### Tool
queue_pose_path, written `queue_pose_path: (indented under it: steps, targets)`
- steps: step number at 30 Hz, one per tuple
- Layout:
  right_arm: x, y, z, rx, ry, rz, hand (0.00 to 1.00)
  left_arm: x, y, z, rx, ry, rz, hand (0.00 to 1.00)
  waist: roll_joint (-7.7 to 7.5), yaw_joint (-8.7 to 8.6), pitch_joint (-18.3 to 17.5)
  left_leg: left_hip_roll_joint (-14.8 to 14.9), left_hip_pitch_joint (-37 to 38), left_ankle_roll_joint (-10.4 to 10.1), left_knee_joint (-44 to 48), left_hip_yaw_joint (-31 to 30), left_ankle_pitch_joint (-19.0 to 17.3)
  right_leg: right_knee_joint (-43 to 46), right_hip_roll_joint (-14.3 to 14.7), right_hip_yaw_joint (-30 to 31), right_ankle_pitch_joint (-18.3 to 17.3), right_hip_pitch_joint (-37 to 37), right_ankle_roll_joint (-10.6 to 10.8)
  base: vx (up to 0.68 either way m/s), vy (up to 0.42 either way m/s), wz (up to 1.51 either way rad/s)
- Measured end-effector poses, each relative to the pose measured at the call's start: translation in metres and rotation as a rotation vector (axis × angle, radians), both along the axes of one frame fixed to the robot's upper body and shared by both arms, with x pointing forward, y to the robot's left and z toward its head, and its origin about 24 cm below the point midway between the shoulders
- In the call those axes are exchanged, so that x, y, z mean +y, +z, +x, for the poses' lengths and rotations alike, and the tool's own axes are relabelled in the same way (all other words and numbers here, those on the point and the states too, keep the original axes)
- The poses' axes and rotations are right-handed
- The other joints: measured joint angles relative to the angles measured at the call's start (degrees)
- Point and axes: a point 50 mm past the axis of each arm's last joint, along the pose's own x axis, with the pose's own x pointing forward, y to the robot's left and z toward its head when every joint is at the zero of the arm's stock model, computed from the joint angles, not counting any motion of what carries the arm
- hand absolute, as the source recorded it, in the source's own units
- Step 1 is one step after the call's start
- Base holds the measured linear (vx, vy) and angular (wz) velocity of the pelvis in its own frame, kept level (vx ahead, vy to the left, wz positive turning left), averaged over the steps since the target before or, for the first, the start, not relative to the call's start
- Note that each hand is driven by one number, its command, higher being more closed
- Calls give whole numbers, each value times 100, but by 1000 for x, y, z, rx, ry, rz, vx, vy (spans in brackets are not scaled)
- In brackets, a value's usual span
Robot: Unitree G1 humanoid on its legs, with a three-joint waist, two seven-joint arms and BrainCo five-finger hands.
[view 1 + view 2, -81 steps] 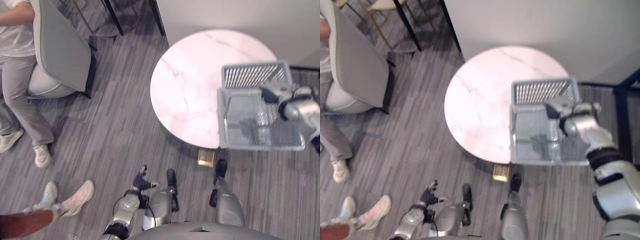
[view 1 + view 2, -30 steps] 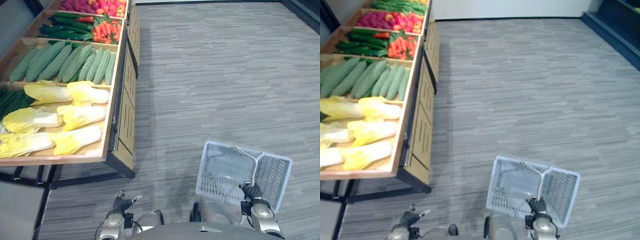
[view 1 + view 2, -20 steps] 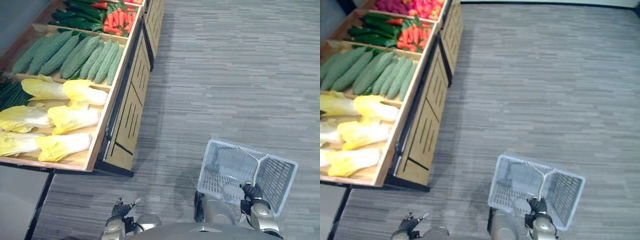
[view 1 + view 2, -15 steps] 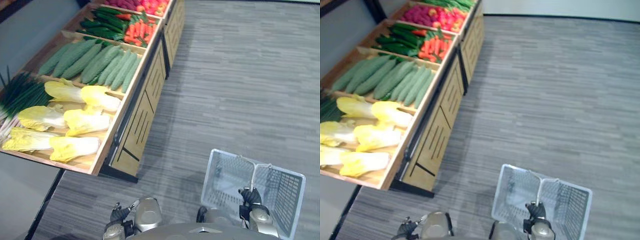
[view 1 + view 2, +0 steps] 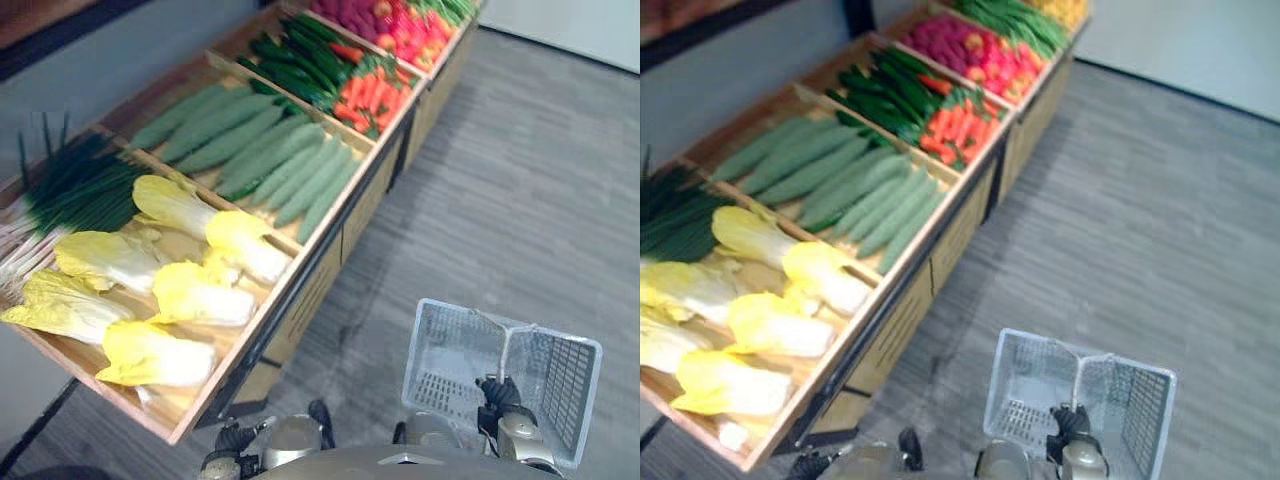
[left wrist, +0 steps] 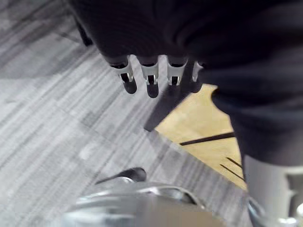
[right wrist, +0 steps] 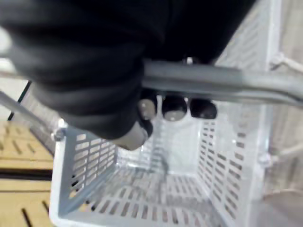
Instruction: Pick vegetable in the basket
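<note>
**Cabbages sit up and left of the free hand, basket carried on the right**

Far left, on the shelf [image 5: 310, 290], the cabbages [image 5: 190, 295] are laid out in the closest compartment. Green onions [image 5: 70, 190] are tucked just past them, and long green gourds [image 5: 270, 160] fill the next compartment along. The nearest cabbage [image 5: 150, 355] is laid with its long axis roughly side to side. Its yellow leafy end is pointed left and its paler stalk end toward the shelf's front rim, as far as can be made out.

Low down by the shelf's near corner, the left hand [image 5: 232, 440] is seen hanging with fingers loose and nothing held. The cabbage is placed ahead of it, to the left and higher up. A reach up and over the rim would probably be needed, with the grip taken across the short side.

Further right, the basket [image 5: 440, 345] is carried by its handle [image 7: 213, 80], which the right hand [image 5: 498, 393] is wrapped around tightly. Nothing has been put inside yet. With that hand taken, the left one is judged both nearer and free.
</note>
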Motion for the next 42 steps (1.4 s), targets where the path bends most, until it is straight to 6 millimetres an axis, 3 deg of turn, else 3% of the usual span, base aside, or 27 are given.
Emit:
queue_pose_path:
  steps: [1,2,3,5,7,8,11,13,15,17,19,20,21,23,25,26,29,33,35,38,42]
  targets:
    - [2,-3,-6,11,-14,13,100,2,2,5,-25,7,4,0,-210,-16,-81,-92,-19,-307,5,-302,-190,-658,-58,856,553,8,26,278,-378,188]
    - [6,-5,-7,19,-23,28,100,3,4,10,-39,13,5,0,-187,-31,-21,-71,23,-498,6,-431,-277,-476,-50,807,666,29,-20,299,-505,164]
    - [1,-5,-7,19,-47,25,100,-11,2,13,-65,72,-56,0,128,122,-38,261,-171,-629,212,-643,-276,-94,259,954,560,38,-74,238,-405,122]
    - [0,-4,-7,9,-73,37,100,-21,1,14,-77,80,-84,0,286,141,-22,505,-356,-800,404,-1021,-284,365,692,1609,351,71,-56,201,-330,160]
    - [13,-8,-10,19,-73,78,100,-21,1,16,-83,96,-90,0,186,177,-2,572,-368,-930,258,-1379,-33,473,636,1166,23,237,-207,83,-329,173]
    - [15,-10,-15,34,-65,86,100,-24,2,20,-89,101,-102,0,188,286,-1,617,-419,-936,126,-1490,170,259,539,584,-86,445,-389,17,-240,125]
    - [13,-14,-24,76,-57,79,100,-31,0,19,-92,163,-137,0,240,308,-24,590,-540,-902,-33,-1492,500,-79,378,-248,-98,777,-412,-59,-169,153]
    - [15,-16,-29,95,-55,85,100,-31,0,20,-106,215,-156,0,237,426,-34,557,-616,-826,-104,-1277,543,-208,213,-666,-142,864,-532,-140,-6,126]
    - [17,-18,-31,106,-46,86,100,-28,0,18,-120,299,-177,0,203,404,-46,616,-697,-611,142,-329,621,-302,-70,-1012,-126,999,-514,-71,114,105]
    - [20,-18,-32,113,-23,87,100,-22,1,17,-140,387,-180,0,164,412,-79,726,-683,-544,730,1070,255,-387,-413,-1216,-66,1045,-388,-23,220,70]
    - [24,-18,-29,104,-11,92,100,-11,9,24,-205,463,-160,0,124,430,-125,578,-776,-445,767,1176,166,-498,-545,-1223,7,1043,-219,-22,249,23]
    - [33,-20,-32,109,-8,112,100,2,20,32,-282,513,-134,0,12,401,-239,357,-744,-411,468,1139,232,-704,-637,-1168,99,1068,-155,-3,246,19]
    - [36,-21,-35,112,-10,121,100,8,27,39,-330,517,-123,0,-2,399,-296,239,-721,-412,267,1071,305,-813,-665,-1155,136,1086,-150,36,234,47]
    - [41,-22,-42,111,-41,135,100,28,71,74,-588,493,-33,0,-181,278,-442,-178,-426,-345,-636,795,699,-1166,-757,-1185,282,1346,-98,65,177,77]
    - [39,-23,-49,125,-48,129,100,37,104,95,-750,457,15,0,-223,259,-474,-294,-232,-313,-942,709,817,-1278,-785,-1193,360,1523,-76,92,120,45]
    - [38,-23,-54,134,-51,122,100,46,140,108,-914,444,76,0,-245,275,-525,-316,-185,-331,-986,699,854,-1316,-785,-1167,458,1586,-28,100,83,10]
    - [30,-23,-59,146,-44,99,100,56,192,119,-1134,395,183,0,-202,237,-635,-301,-18,-311,-1153,742,911,-1317,-743,-1127,559,1675,20,95,15,0]
    - [19,-22,-66,160,-34,68,100,44,250,138,-1346,238,313,0,-6,238,-706,-204,71,-371,-1206,894,855,-1364,-646,-969,652,1723,-14,27,-25,-16]
    - [19,-22,-66,161,-24,73,100,30,271,149,-1406,108,391,0,6,234,-713,-134,118,-398,-1207,1010,836,-1385,-597,-817,677,1711,-19,-2,-39,-30]
    - [20,-22,-66,161,-10,71,100,0,288,165,-1454,-101,465,0,1,83,-731,-72,140,-431,-1208,1153,817,-1423,-547,-678,679,1658,-22,-5,-53,-30]
    - [20,-21,-65,153,-9,71,100,-38,290,178,-1448,-330,515,0,6,-46,-748,4,131,-480,-1209,1348,825,-1450,-472,-499,685,1526,-27,-1,-55,-31]
